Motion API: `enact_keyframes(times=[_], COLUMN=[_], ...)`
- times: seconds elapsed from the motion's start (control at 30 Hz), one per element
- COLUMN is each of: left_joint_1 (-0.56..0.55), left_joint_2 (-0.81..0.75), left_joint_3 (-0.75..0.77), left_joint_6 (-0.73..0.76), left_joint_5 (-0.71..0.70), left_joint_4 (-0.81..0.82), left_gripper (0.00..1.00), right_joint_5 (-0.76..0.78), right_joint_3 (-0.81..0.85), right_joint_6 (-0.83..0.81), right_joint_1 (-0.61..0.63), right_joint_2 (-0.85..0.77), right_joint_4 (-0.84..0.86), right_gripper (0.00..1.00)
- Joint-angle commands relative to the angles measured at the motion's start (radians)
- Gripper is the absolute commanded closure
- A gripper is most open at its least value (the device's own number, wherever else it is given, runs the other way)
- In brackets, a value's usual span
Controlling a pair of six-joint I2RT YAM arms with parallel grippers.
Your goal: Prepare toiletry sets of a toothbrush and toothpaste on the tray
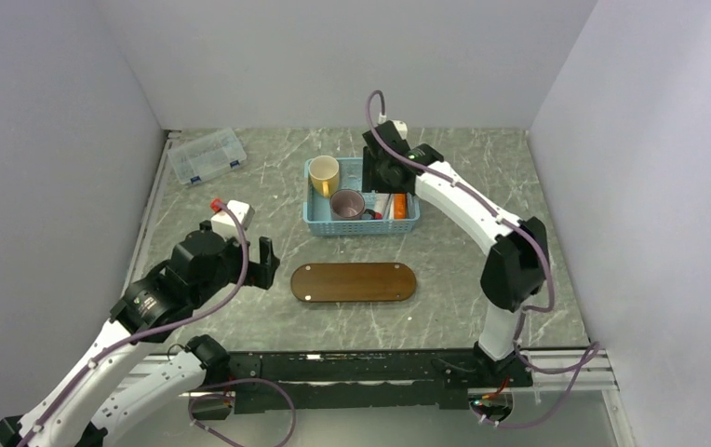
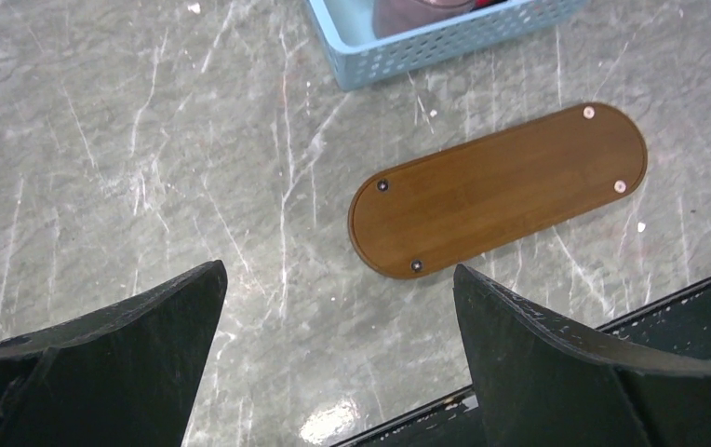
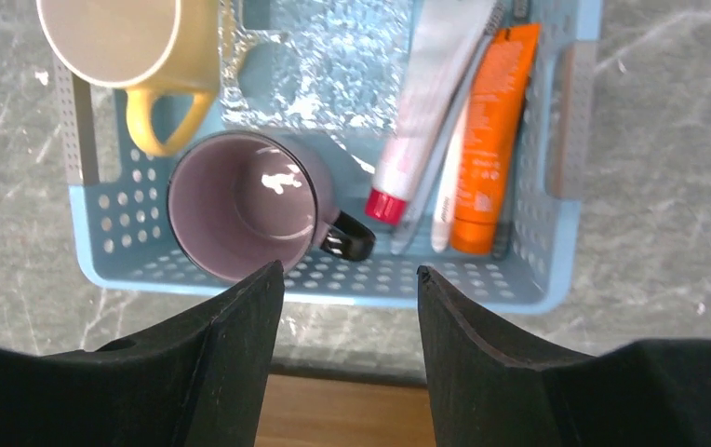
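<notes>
**Left pincer** (image 2: 338, 272): black, two-fingered. Its jaws are standing fully apart and gripping nothing. It is hovering over the grey marble-look table (image 2: 147, 140).

**Right pincer** (image 3: 347, 272): black, two-fingered. Its jaws are standing partly apart with nothing between them. It is hanging just above the near wall of the basket.

**Dark brown wood-look oblong tray with rounded ends** (image 2: 501, 186): is lying flat and bare on the table, ahead and to the right of the left pincer's fingertips. In the right wrist view a strip of it (image 3: 342, 414) is showing below the right pincer, behind the fingertips.

**Light-blue perforated plastic basket** (image 3: 556, 279): is sitting directly ahead of the right pincer.

**Thin white stick-like toothbrush** (image 3: 442, 209): is lying in the basket, ahead and right of the right pincer's right finger. It is wedged between two tubes.

**White tube with red cap** (image 3: 426, 84) and **orange tube** (image 3: 491, 140): are lying lengthwise on either side of the toothbrush.

**Mauve mug with black handle** (image 3: 240, 205): is standing in the basket just ahead of the right pincer's left finger.

**Yellow mug** (image 3: 119, 37): is standing further ahead and left.
</notes>
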Motion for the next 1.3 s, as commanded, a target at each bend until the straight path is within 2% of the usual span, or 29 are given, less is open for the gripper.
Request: enact_keyframes(times=[0.0,0.27,0.6,1.27], left_joint_1=[0.000,0.000,0.001,0.000], left_joint_2=[-0.061,-0.149,-0.142,-0.159], left_joint_3=[-0.054,-0.120,-0.123,-0.126], left_joint_6=[0.036,0.034,0.038,0.039], left_joint_5=[0.050,0.062,0.077,0.077], left_joint_4=[0.010,0.066,0.060,0.062], left_gripper=[0.01,0.01,0.01,0.01], right_joint_5=[-0.011,-0.020,0.004,0.017], right_joint_3=[0.133,0.304,0.465,0.539], right_joint_6=[0.022,0.035,0.030,0.065], right_joint_1=[-0.001,0.000,-0.001,-0.030], right_joint_2=[0.085,0.265,0.406,0.514], right_joint_4=[-0.016,-0.049,-0.098,-0.101], right_gripper=[0.43,0.44,0.45,0.53])
